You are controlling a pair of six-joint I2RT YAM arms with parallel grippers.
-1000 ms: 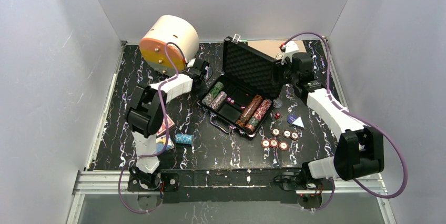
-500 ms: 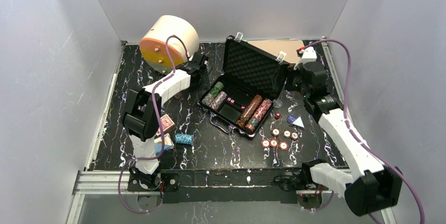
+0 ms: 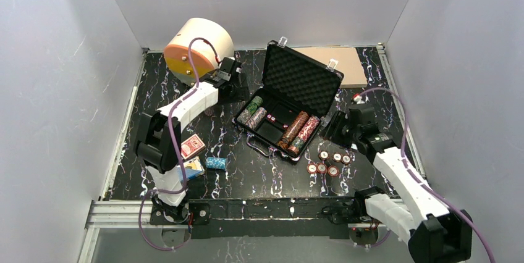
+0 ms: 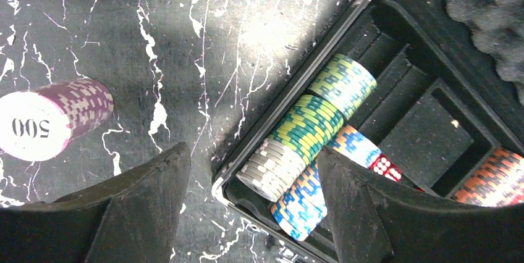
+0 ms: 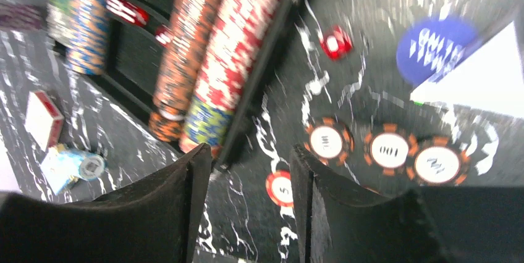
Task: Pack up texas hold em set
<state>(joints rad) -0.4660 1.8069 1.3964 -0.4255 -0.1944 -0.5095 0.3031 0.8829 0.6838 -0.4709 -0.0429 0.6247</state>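
My left tool [image 4: 250, 220] hangs with its fingers spread and nothing between them, by the left end of the open black ribbed briefcase [image 3: 303, 81]. The case lies in the middle of the black marbled table [image 3: 247, 173] with its foam-lined lid raised. The big cream cylinder [image 3: 204, 41] stands close behind that tool, and one purple chip roll [image 4: 55, 121] lies just to its left. My right tool [image 5: 247, 207], fingers apart and empty, hovers over six loose flat chips [image 3: 322, 168] right of the case. The raised lid stands between my two tools. Near the loose chips lie one red die [image 5: 337, 42] and one blue round button [image 5: 442, 50]. Inside the case I count four chip rows [image 3: 295, 128]. By my left arm lie one red card deck [image 3: 193, 146], one blue card deck [image 3: 194, 169] and one teal chip roll [image 3: 215, 163]. A flat tan board [image 3: 340, 65] lies behind the lid.
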